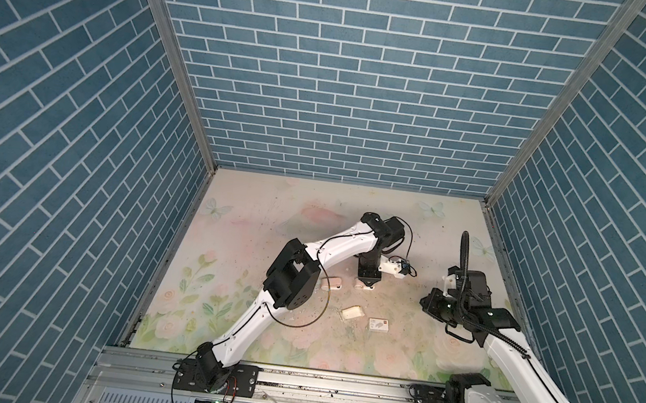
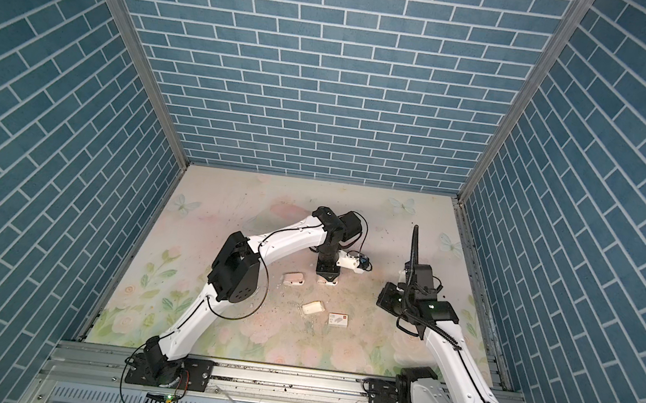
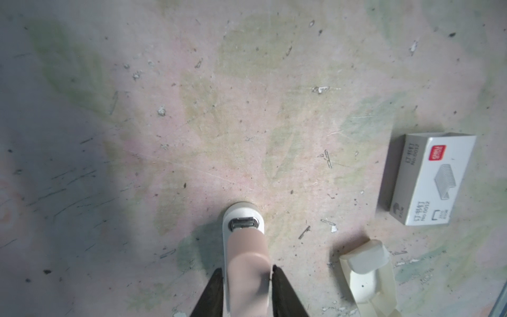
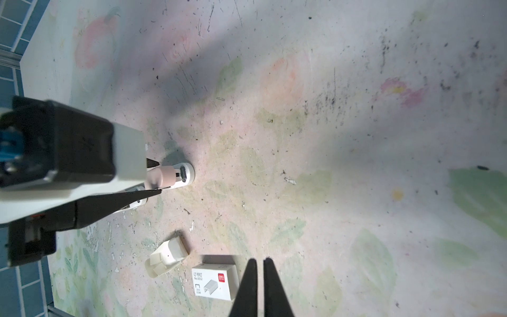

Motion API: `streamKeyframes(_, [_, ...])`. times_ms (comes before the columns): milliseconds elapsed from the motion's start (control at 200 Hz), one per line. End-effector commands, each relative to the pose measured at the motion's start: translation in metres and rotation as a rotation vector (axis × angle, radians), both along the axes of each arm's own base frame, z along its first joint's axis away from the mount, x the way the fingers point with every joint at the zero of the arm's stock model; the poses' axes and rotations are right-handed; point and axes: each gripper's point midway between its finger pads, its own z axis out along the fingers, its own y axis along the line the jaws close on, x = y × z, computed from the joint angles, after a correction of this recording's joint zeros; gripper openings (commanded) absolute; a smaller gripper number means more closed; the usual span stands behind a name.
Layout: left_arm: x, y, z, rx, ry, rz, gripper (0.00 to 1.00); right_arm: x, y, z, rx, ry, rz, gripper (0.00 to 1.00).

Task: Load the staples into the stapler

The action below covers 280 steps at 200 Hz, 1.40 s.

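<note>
Surface: matte print of pale roses and green leaves; scuffed, scratched, flecked with dark specks and chipped white spots.
Left gripper: pointed down at the surface; black tapered fingers hugged the two long sides of the stapler, touching or a hair off; could not be told whether pinching or slack.
Stapler: small and rounded; smooth dusty-pink top over a glossy white base; ended in a half-round nose with a metal-rimmed oval slot; lay low on the surface between those fingers.
Right gripper: hung well apart to the right, above the surface; slim black wedge fingers pressed almost together, only a sliver between; held nothing.
Staples: showed only as loose, thin silvery wire bits scattered on the surface near the stapler's nose; too small to tell whether any formed a strip.
Box: small white cardboard carton, crisp-edged; red mark and grey staple drawing on its face; lay flat, apart from the stapler.
Tray: cream-white, open, thin-walled, with a rounded white block inside; lay near the box, touching neither it nor the stapler.
Pink block: second rounded pink-and-white piece; lay just left of the stapler in both top views.
</note>
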Motion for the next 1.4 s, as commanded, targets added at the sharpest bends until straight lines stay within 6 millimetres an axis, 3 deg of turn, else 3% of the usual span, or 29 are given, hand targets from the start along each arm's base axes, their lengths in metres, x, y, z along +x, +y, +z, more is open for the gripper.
streamKeyframes(0, [0.000, 0.007, 0.020, -0.011, -0.015, 0.009, 0.35, 0.005, -0.002, 0.011, -0.007, -0.027, -0.019, 0.10])
streamKeyframes(255, [0.000, 0.009, 0.027, -0.018, -0.021, 0.011, 0.40, 0.011, 0.000, 0.015, 0.002, -0.060, -0.011, 0.14])
streamKeyframes(515, [0.008, 0.033, 0.067, -0.110, -0.060, 0.115, 0.63, 0.036, -0.012, 0.022, -0.064, -0.177, -0.054, 0.49])
streamKeyframes(530, [0.010, 0.036, 0.070, -0.116, -0.065, 0.127, 0.65, 0.038, -0.012, 0.022, -0.070, -0.184, -0.058, 0.56])
streamKeyframes(545, [0.012, 0.039, 0.074, -0.126, -0.072, 0.139, 0.66, 0.041, -0.013, 0.024, -0.074, -0.194, -0.063, 0.75])
streamKeyframes(560, [0.012, 0.041, 0.077, -0.134, -0.075, 0.148, 0.67, 0.043, -0.014, 0.026, -0.078, -0.202, -0.068, 0.86])
streamKeyframes(595, [0.015, 0.050, 0.083, -0.150, -0.083, 0.178, 0.69, 0.047, -0.018, 0.027, -0.099, -0.216, -0.084, 0.97])
streamKeyframes(625, [0.018, 0.057, 0.088, -0.168, -0.091, 0.205, 0.72, 0.051, -0.021, 0.028, -0.120, -0.228, -0.088, 0.98])
streamKeyframes(690, [0.026, 0.075, 0.099, -0.207, -0.108, 0.272, 0.82, 0.063, -0.025, 0.033, -0.169, -0.269, -0.077, 0.98])
streamKeyframes(760, [0.037, 0.097, 0.105, -0.233, -0.128, 0.356, 0.87, 0.074, -0.031, 0.038, -0.228, -0.307, -0.079, 0.98])
streamKeyframes(910, [0.064, 0.156, 0.115, -0.321, -0.158, 0.600, 0.91, 0.101, -0.047, 0.049, -0.380, -0.407, -0.061, 0.99])
streamKeyframes(1020, [0.090, 0.211, 0.119, -0.402, -0.199, 0.819, 0.93, 0.119, -0.062, 0.052, -0.503, -0.503, -0.081, 0.99])
streamKeyframes(1140, [0.108, 0.275, 0.112, -0.491, -0.247, 1.043, 0.93, 0.128, -0.105, 0.056, -0.692, -0.527, -0.224, 0.99])
streamKeyframes(1195, [0.111, 0.300, 0.107, -0.539, -0.262, 1.125, 0.94, 0.129, -0.115, 0.054, -0.719, -0.553, -0.239, 0.99])
streamKeyframes(1230, [0.112, 0.315, 0.102, -0.560, -0.287, 1.177, 0.99, 0.129, -0.121, 0.050, -0.716, -0.565, -0.258, 0.98])
streamKeyframes(1395, [0.111, 0.362, 0.078, -0.737, -0.474, 1.310, 1.00, 0.128, -0.145, 0.029, -0.673, -0.590, -0.336, 0.98])
